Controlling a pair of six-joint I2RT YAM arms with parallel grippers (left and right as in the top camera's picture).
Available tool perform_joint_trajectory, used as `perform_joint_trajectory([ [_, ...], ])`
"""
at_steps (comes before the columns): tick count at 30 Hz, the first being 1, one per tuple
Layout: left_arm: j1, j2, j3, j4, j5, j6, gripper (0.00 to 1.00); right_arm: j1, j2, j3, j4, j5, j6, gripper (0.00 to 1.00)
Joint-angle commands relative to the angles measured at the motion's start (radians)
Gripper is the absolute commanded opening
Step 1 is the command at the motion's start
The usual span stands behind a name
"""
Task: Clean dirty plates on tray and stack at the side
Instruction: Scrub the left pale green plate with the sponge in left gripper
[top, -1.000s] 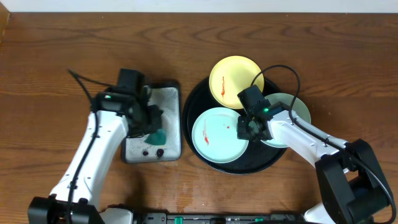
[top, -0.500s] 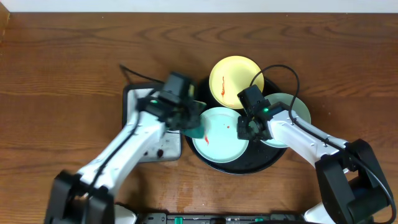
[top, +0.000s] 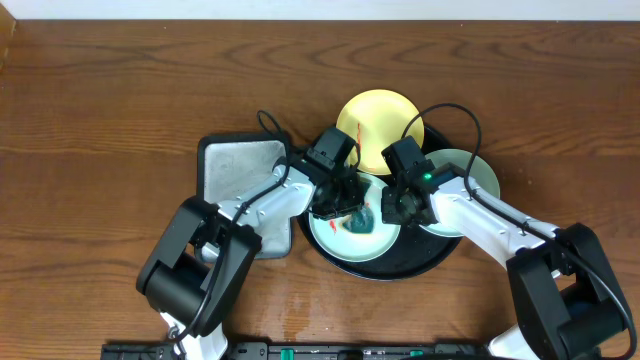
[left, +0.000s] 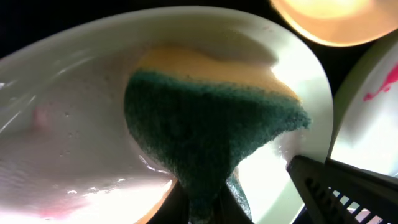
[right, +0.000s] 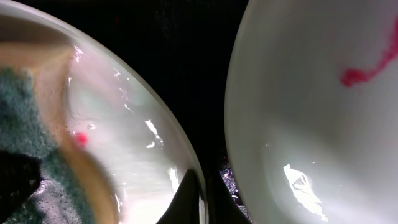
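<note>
**Sponge on the lower-left plate, rim pinned from the other side**

The left gripper (top: 350, 212) has its jaws clamped narrow on a green-and-yellow sponge (left: 211, 124) and presses the yellow face into the mint-blue plate (top: 330, 238). That plate lies in the lower left of the black tray (top: 400, 268), at the frame's centre. The right gripper (top: 392, 208) has its jaws closed on the same plate's right rim, probably so the plate does not slide or spin under the scrubbing. A small red spot (right: 81, 138) shows beside the sponge, so this plate does not look clean yet.

The yellow plate (top: 375, 115) sits at the top of the tray and a second mint-blue plate (top: 482, 172) at its right, partly under the right arm. Nothing is stacked on the desk (top: 100, 100).

A second ago the left arm was over the rectangular tray (top: 235, 165) left of centre, sponge already in its jaws. Half a second ago it had reached the plate's left edge, and now it is over the plate's middle. The right arm and all three plates have not shifted.
</note>
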Motion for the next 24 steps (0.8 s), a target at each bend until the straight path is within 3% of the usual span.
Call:
perform_joint_trajectory([
  [1, -0.011, 0.074, -0.031, -0.125, -0.158, -0.03, 0.08, 0.007, 0.024, 0.005, -0.006, 0.073, 0.004, 0.01],
  [6, -0.01, 0.026, 0.036, -0.394, -0.463, -0.03, 0.07, 0.007, 0.024, 0.005, -0.008, 0.066, 0.005, 0.01],
  [10, 0.0, 0.015, 0.049, -0.481, -0.52, -0.03, 0.08, 0.007, 0.024, 0.005, -0.014, 0.066, 0.008, 0.01],
  [14, -0.006, 0.018, 0.048, -0.43, -0.475, -0.024, 0.07, 0.007, 0.024, 0.005, -0.015, 0.066, 0.008, 0.01],
  [18, -0.031, 0.024, 0.045, -0.23, -0.265, 0.035, 0.07, 0.007, 0.024, 0.005, -0.015, 0.066, 0.008, 0.01],
  [24, -0.082, 0.032, 0.045, -0.008, -0.033, 0.017, 0.07, 0.007, 0.024, 0.005, -0.014, 0.066, 0.007, 0.01],
])
